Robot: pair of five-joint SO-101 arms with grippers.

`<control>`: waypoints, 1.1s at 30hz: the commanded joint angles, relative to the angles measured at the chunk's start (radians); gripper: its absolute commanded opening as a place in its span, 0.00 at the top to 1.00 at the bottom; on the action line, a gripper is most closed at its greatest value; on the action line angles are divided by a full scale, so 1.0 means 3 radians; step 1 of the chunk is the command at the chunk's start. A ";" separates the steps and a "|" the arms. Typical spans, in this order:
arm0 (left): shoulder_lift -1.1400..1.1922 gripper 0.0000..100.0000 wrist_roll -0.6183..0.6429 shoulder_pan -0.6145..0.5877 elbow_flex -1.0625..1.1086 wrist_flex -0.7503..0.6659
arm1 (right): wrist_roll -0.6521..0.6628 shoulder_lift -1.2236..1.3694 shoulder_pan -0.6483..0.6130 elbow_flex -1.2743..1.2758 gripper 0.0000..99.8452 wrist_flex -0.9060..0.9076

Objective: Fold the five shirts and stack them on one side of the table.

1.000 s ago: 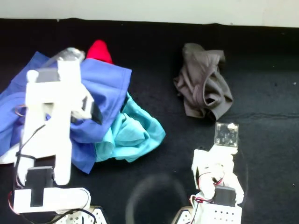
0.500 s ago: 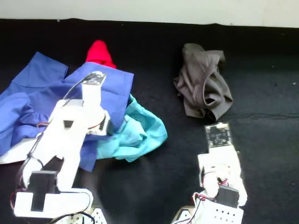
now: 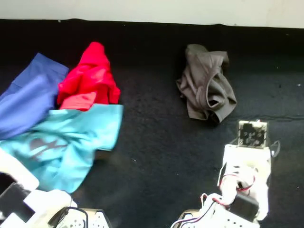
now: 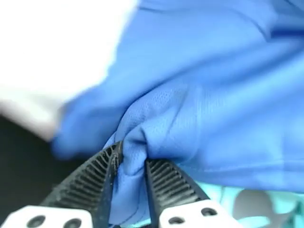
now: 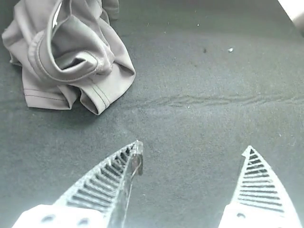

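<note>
Past the left edge of the high view, the left gripper (image 4: 132, 160) is clamped on a fold of the blue shirt (image 4: 213, 95). The right gripper (image 5: 193, 147) hangs wide open over the black table (image 5: 213, 85). Farther out, the teal shirt (image 3: 66, 137) touches the red shirt (image 3: 90, 78) behind it. The crumpled grey shirt (image 3: 206, 88) lies well apart. No shirt looks folded yet, so separating them seems to be the step. Next, the blue shirt probably needs spreading flat on bare table.

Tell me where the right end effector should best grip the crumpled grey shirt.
Probably the stitched hem flap of the grey shirt nearest the open right end effector, approached from above: it lies loose at the heap's edge, unlike the bunched middle.
</note>
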 commanded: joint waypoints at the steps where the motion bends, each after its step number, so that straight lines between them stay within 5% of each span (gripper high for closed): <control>1: -0.0074 0.99 -0.0010 -0.0289 -0.0990 0.0261 | -0.0066 0.0944 -0.0028 -0.0795 0.68 0.0105; 7: -0.0074 0.88 -0.0010 -0.0084 -0.2217 0.1151 | -0.0609 0.2504 -0.0381 -0.2202 0.68 0.0734; 11: -0.0069 0.69 0.0113 0.0596 -0.2959 0.1857 | -0.0854 0.3286 -0.0627 -0.2908 0.68 0.1087; 14: -0.0028 0.70 0.0430 0.1337 -0.3204 0.2056 | -0.0915 0.3746 -0.0749 -0.3230 0.68 0.1230; 18: 0.0212 0.70 0.0588 0.2345 -0.2749 0.1851 | -0.0926 0.4196 -0.0760 -0.3429 0.68 0.1322; 22: 0.0826 0.70 0.0742 0.2918 -0.2197 0.1366 | -0.0915 0.4442 -0.0749 -0.3450 0.68 0.1440; 28: 0.1885 0.70 0.0956 0.3220 -0.2074 0.0762 | -0.0915 0.4478 -0.0760 -0.3450 0.68 0.1465; 33: 0.2631 0.73 0.0936 0.3015 -0.2084 0.0517 | -0.0915 0.4473 -0.0749 -0.3450 0.68 0.1465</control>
